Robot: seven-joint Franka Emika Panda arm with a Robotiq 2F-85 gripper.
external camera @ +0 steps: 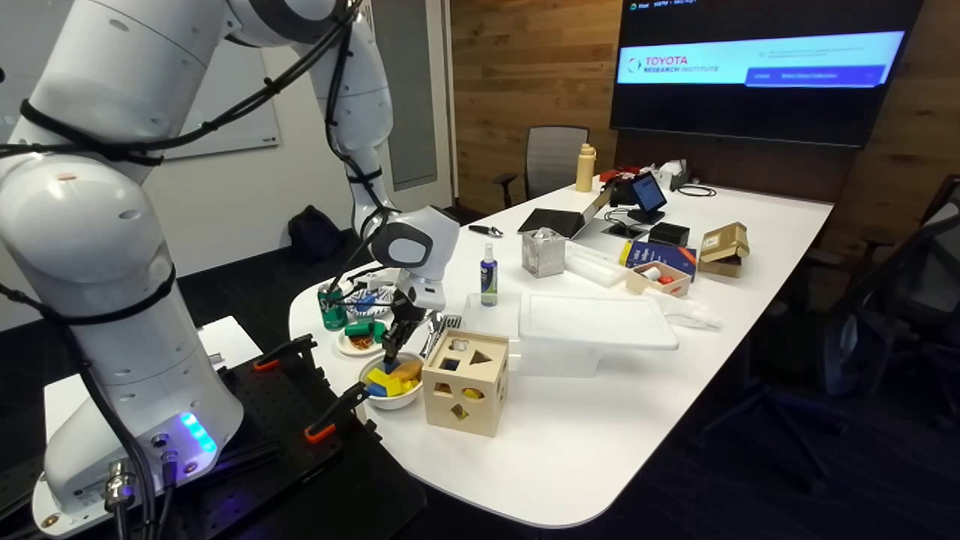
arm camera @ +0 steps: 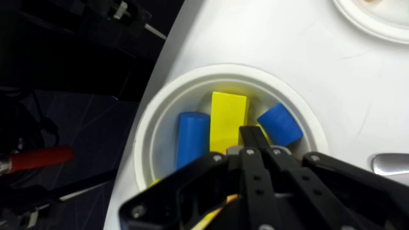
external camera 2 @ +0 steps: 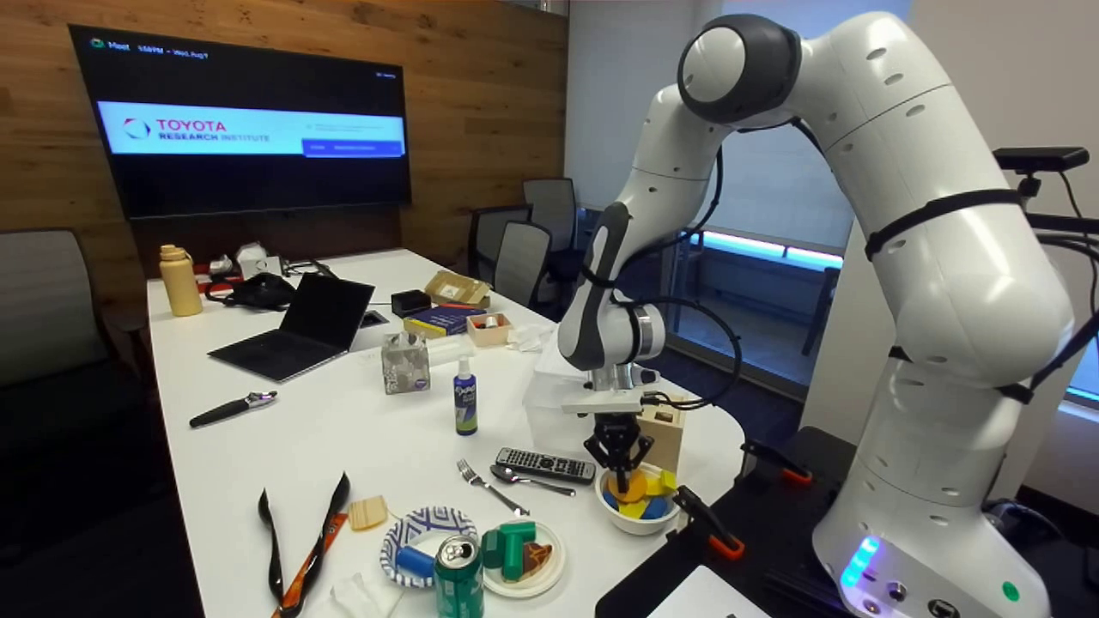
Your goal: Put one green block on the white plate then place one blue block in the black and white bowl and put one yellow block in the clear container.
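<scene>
My gripper [arm camera: 252,129] points down into the white bowl [arm camera: 150,95] of yellow and blue pieces. Its fingertips meet with nothing visible between them, beside a yellow block [arm camera: 227,118]. A blue cylinder [arm camera: 193,137] and a blue block [arm camera: 281,124] lie there too. In both exterior views the fingertips [external camera: 388,363] [external camera 2: 622,487] are at the bowl's contents. The white plate [external camera 2: 528,590] holds green blocks [external camera 2: 513,554] and a brown piece. The patterned bowl [external camera 2: 446,518] holds a blue block [external camera 2: 415,562]. I cannot make out the small clear container with a bluish part.
The wooden cube [external camera: 465,386] stands close beside the white bowl. A translucent box [external camera: 559,360] with a white lid is behind it. A green can [external camera 2: 459,584], remote [external camera 2: 545,464], spoon [external camera 2: 532,482], fork [external camera 2: 489,487] and spray bottle [external camera 2: 465,399] stand or lie nearby.
</scene>
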